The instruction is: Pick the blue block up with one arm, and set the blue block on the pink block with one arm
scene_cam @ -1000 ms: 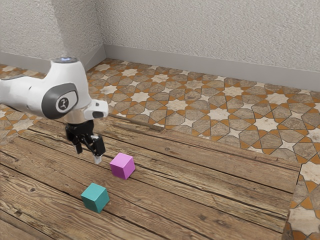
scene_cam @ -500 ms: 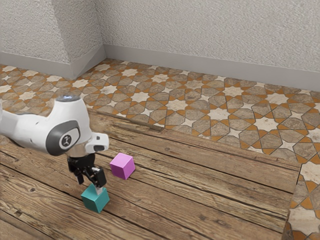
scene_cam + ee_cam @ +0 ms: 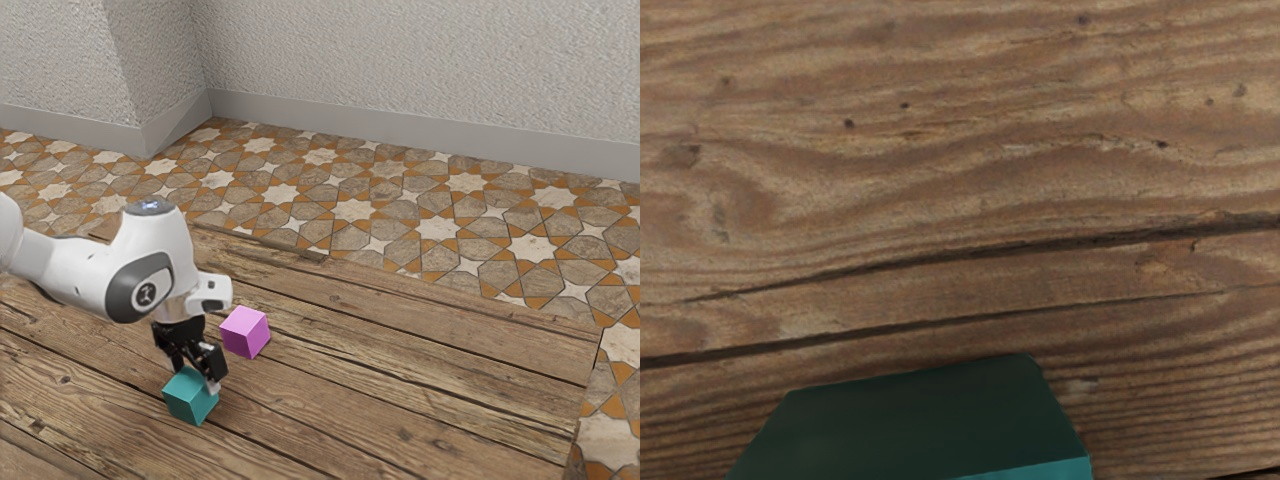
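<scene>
The blue block (image 3: 186,403), teal in shade, rests on the wooden table (image 3: 400,380) near its front. My gripper (image 3: 199,379) has come straight down over it and stands open. Its black fingers (image 3: 213,377) reach the block's upper part, one on the side toward the exterior view's right. In the wrist view the blue block (image 3: 920,425) lies just under my hand, its dark side face large against the planks. The pink block (image 3: 245,332) stands a short way behind the blue one, toward the exterior view's right, apart from it and from my fingers.
The plank table's far edge (image 3: 330,258) meets a patterned tile floor (image 3: 450,210) with grey walls behind. My white arm (image 3: 90,265) comes in from the exterior view's left, low over the table.
My hand has moved from beside the pink block toward the table's front and dropped onto the blue block. Neither block has shifted.
</scene>
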Robot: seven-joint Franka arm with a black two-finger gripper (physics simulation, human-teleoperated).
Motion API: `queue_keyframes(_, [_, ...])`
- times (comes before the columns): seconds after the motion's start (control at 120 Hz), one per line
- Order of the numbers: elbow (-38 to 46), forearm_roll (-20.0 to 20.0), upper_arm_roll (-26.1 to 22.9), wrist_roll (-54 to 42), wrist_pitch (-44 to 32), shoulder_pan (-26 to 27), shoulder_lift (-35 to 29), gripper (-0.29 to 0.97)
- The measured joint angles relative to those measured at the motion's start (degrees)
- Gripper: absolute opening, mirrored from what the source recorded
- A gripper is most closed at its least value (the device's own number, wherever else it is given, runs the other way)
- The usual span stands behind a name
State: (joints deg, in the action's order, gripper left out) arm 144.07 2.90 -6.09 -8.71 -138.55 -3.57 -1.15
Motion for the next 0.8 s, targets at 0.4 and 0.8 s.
queue_keyframes(0.4, [0.6,-0.1,0.1,0.0,-1.1,0.6,1.7,0.68])
queue_keyframes(0.8, [1.8,-0.4,0.1,-0.1,-1.1,-1.1,1.6,0.68])
